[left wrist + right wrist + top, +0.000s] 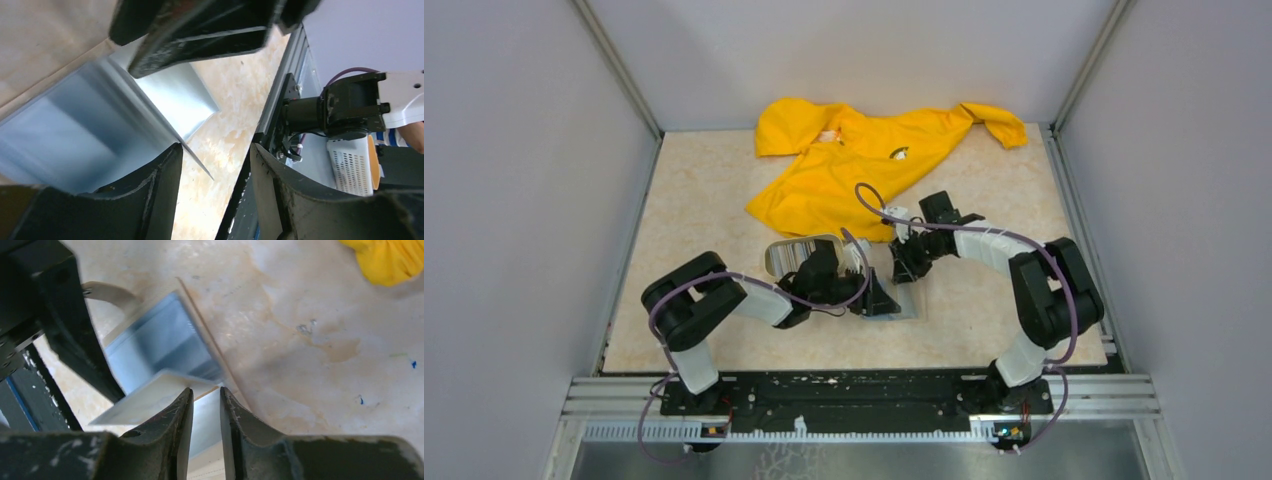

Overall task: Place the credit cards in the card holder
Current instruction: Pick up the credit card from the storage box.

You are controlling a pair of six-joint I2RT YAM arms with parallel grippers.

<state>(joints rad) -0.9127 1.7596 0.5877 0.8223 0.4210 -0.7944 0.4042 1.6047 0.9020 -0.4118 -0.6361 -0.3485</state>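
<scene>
The card holder lies open on the table, its bluish clear pockets facing up; it also shows in the left wrist view and the right wrist view. My left gripper is open, and one of its fingers hovers over the holder's edge. My right gripper hangs just above the holder with only a narrow gap between its jaws. A whitish page of the holder stands slanted at its fingertips over the pockets. Cards stand as a striped stack in the beige tray.
The beige oval tray sits just left of the holder, behind my left wrist. A yellow jacket is spread across the back of the table. The two grippers are very close together. A white perforated basket stands beyond the table's near rail.
</scene>
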